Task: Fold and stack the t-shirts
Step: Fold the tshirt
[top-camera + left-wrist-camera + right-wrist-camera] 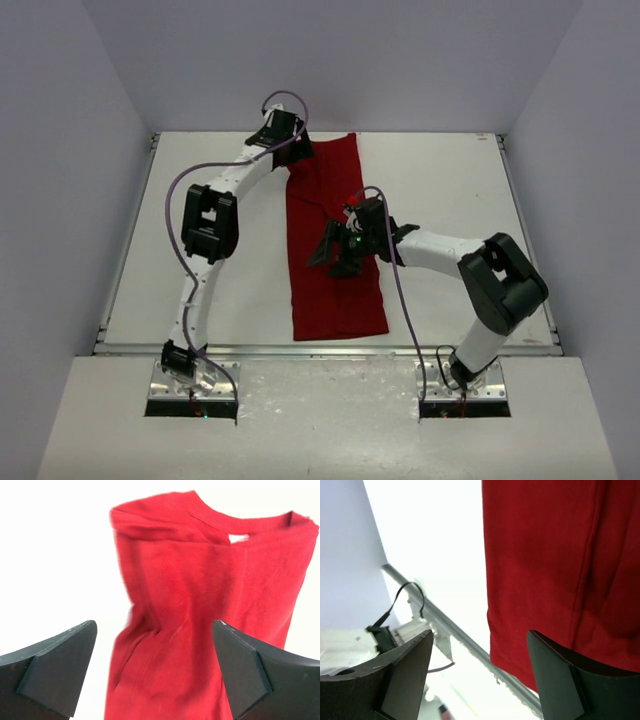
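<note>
The deep-red t-shirt lies on the white table as a long narrow strip running from the far edge to the near edge. My left gripper is open over its far collar end. In the left wrist view the left gripper straddles the wrinkled cloth, with the collar at the top. My right gripper is open above the middle of the strip, at its left edge. In the right wrist view the right gripper is empty, with the shirt's hem end to its right.
The table's metal front rail runs just beyond the shirt's hem. Pale walls close in the table on the left, back and right. A purple cable loops off the left arm.
</note>
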